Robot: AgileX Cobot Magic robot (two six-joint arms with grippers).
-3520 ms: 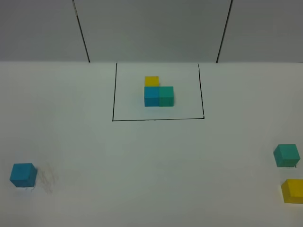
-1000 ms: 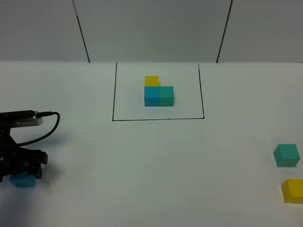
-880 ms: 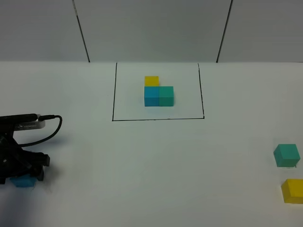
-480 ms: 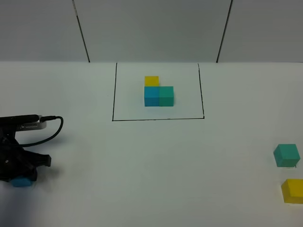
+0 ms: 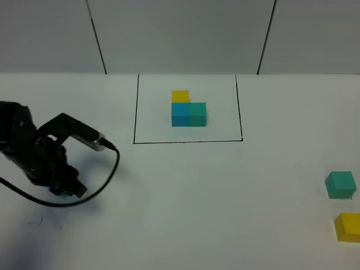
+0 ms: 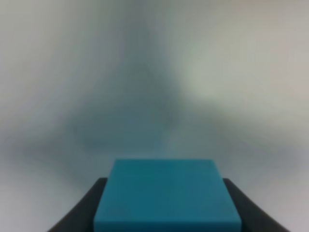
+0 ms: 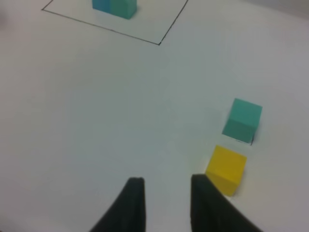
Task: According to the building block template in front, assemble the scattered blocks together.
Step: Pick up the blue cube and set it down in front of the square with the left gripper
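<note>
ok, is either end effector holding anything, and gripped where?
Left end effector holds the sky-blue cube, clamped between its fingers on two opposite side faces. Right end effector is open, holding nothing.

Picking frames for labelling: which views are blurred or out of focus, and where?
Left wrist: the held blue cube is sharp, everything behind it smeared. Right wrist: slightly soft throughout. Exterior high: crisp, with a faint shadow beside the left arm.

The left arm (image 5: 31, 154) is matte black, with a looping black cable (image 5: 117, 159) and dark jaws.
</note>
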